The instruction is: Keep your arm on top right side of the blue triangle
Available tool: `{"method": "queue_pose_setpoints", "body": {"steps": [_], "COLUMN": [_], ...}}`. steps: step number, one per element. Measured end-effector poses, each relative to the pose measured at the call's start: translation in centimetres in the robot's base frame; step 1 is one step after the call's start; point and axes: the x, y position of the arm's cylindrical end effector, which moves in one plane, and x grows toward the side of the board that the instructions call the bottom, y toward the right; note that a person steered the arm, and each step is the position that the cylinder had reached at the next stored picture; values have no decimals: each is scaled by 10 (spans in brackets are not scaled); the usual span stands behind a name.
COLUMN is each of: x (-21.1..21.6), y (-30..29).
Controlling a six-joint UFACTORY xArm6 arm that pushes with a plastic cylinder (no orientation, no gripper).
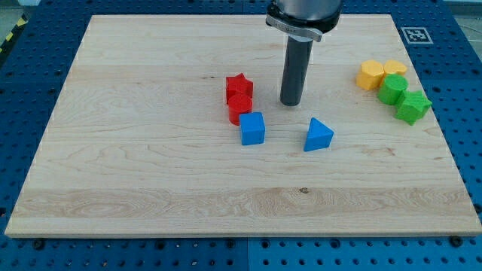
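On wooden board [151,150] — my tip [291,102] above-left of blue triangle [318,135].

Open board around blue triangle [318,135]; blue cube [252,129] well left.

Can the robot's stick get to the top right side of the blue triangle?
Probably yes. My tip stands just up and to the left of the blue triangle, with only bare wood between them. The green blocks sit far off to the view's right, out of the way.
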Motion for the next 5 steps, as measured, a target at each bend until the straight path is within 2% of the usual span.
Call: {"method": "queue_pose_setpoints", "body": {"steps": [1, 3, 5], "x": [0, 0, 22], "y": [1, 43, 58]}}
